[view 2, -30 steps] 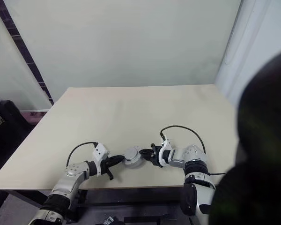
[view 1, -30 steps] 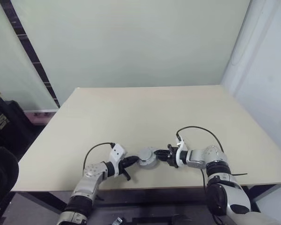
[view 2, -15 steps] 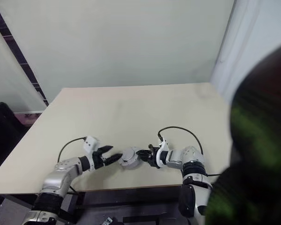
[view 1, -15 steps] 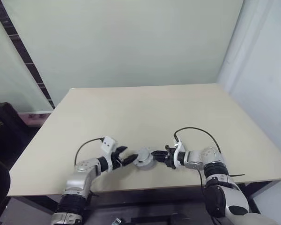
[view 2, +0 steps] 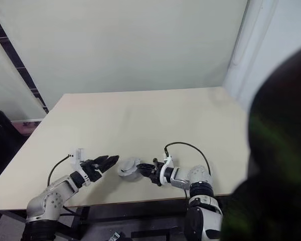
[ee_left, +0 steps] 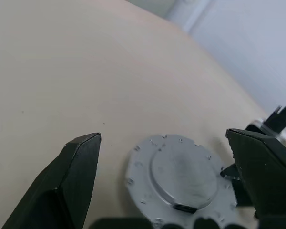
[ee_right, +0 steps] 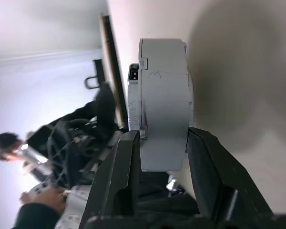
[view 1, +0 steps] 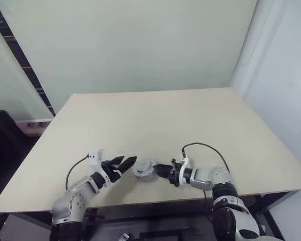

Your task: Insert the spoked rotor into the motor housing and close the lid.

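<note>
The motor housing (view 1: 143, 168) is a thick round grey body near the table's front edge, and it is held flat, face up. My right gripper (view 1: 156, 168) comes in from the right and is shut on its rim, one finger (ee_right: 121, 167) on each flat side. A thinner grey disc, the lid (ee_right: 134, 95), lies flat against one face of the housing (ee_right: 164, 105). My left gripper (view 1: 126, 162) hovers just left of the housing (ee_left: 174, 174), open, its fingers (ee_left: 78, 176) apart and clear of it. The spoked rotor is hidden.
The beige table (view 1: 155, 120) stretches away behind the arms to a pale wall. Its front edge (view 1: 140, 201) runs just below both grippers. A black cable (view 1: 203, 146) loops over the right wrist. A person (ee_right: 38, 195) shows in the right wrist view, beyond the table.
My left gripper has opened, let go of the housing and drawn back to the left and upward. The right gripper has carried the housing a little to the left. The head camera has shifted.
</note>
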{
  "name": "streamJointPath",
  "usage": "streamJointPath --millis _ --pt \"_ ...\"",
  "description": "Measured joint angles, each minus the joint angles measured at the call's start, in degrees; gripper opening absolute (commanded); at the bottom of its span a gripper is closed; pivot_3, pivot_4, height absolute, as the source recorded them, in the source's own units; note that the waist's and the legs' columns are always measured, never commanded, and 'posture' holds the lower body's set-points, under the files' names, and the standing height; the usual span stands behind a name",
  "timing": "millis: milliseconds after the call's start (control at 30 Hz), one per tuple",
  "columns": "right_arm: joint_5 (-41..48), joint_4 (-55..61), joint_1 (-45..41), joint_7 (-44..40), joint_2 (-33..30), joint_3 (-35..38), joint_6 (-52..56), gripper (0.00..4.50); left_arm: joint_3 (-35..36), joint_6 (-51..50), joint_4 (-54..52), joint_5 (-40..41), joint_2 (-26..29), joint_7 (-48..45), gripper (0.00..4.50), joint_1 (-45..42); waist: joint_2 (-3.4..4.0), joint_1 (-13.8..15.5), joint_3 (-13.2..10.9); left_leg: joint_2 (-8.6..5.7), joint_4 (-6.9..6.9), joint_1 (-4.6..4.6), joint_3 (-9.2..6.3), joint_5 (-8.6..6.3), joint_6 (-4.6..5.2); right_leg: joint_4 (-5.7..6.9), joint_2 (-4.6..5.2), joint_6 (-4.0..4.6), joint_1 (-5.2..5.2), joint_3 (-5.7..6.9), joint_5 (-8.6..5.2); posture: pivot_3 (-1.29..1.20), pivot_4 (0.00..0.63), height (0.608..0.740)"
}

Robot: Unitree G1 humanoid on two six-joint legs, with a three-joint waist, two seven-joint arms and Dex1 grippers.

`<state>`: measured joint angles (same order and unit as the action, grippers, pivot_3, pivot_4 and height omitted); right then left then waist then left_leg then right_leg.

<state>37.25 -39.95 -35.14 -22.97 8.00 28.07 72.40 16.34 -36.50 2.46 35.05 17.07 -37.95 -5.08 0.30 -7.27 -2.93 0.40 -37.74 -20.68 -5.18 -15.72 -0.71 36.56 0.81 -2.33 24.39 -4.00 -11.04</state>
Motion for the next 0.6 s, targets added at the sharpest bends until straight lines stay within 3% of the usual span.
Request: streamJointPath --millis 600 --pt "6.05 4.13 0.8 0.2 0.25 0.48 -1.3 1.2 7.06 -11.1 -3.38 16.64 -4.91 9.78 4.5 2.63 0.0 0.06 -0.03 -0.02 0.0 -0.06 0.0 0.0 -0.01 -0.09 0.02 0.0 0.01 0.01 0.0 0.0 0.0 0.74"
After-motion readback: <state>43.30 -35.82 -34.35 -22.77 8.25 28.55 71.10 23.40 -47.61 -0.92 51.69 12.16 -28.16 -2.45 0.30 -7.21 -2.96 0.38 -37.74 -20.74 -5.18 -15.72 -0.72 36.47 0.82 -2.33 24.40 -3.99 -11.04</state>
